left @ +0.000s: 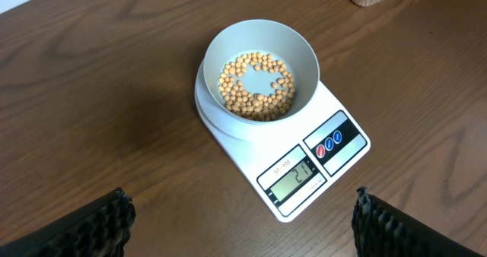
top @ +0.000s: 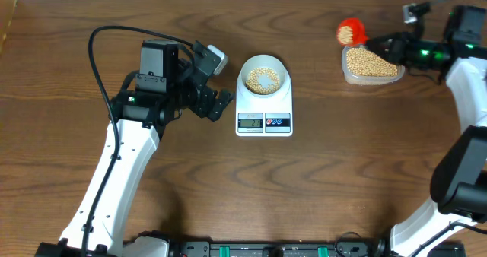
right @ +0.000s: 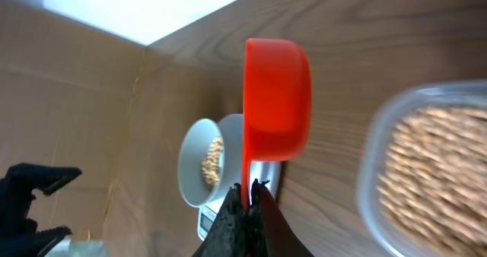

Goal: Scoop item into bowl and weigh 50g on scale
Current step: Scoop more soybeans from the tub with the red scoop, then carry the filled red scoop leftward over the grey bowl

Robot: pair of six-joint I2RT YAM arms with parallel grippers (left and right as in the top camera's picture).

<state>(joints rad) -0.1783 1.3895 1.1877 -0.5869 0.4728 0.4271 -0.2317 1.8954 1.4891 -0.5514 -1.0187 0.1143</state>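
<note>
Brown wooden bench fills every view, with the white scale near its middle and the small pale bowl sitting squarely on the platform of the scale. A thin ring of beans covers part of the bowl's floor, and the display appears to read 21, so I judge the weighing less than half done. Well to the right of the scale and a little behind it stands a clear tub full of beans. At the side of the tub nearer the scale, the red scoop hangs above the tub's rim and seems to carry a load. The right tool is shut tight on the scoop's thin handle. The left tool sits just left of the scale, its jaws wide apart and holding nothing. The step in hand looks like the carry from tub to bowl. To do it well, the scoop should travel level towards the scale, stop over the middle of the bowl without touching bowl or platform, then tip slowly so beans fall a few at a time. Pausing lets the display settle. Overshooting is the main risk, so the last pours should be small. The left tool is best kept off the scale.
</note>
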